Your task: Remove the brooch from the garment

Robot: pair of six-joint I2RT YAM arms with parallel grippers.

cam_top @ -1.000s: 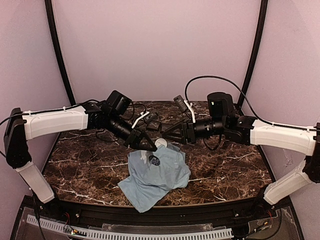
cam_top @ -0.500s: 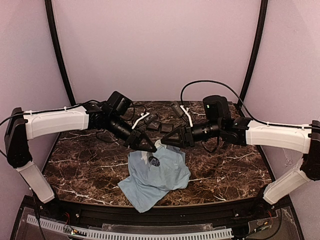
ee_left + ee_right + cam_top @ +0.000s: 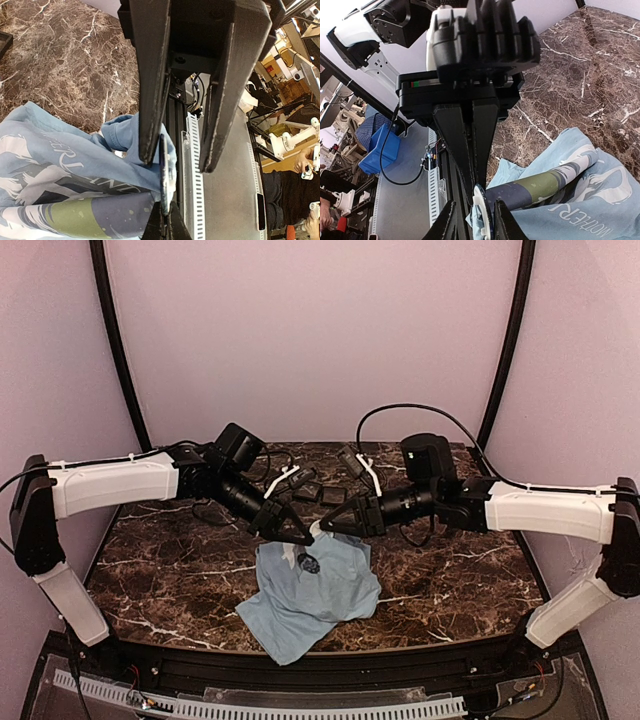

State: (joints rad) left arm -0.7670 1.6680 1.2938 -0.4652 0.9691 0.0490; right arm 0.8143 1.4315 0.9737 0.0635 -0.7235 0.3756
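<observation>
Both arms reach low and inward over the dark marbled desk [image 3: 170,560], tips meeting above the far edge of the crumpled pale-blue shirt [image 3: 325,590]. The left claw [image 3: 303,535] is pinched together on the rim of the small round, dark-edged brooch [image 3: 481,207] — raised on edge there — while the right claw [image 3: 323,527] straddles it, fingers apart.

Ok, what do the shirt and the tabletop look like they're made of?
The shirt looks like soft fabric, probably cotton, in matte light blue. It crumples into loose folds and carries a printed graphic. The tabletop looks like dark brown marble or a marble-look laminate, smooth with a slight sheen and white veins running through it. Which of the two it is cannot be told.
</observation>
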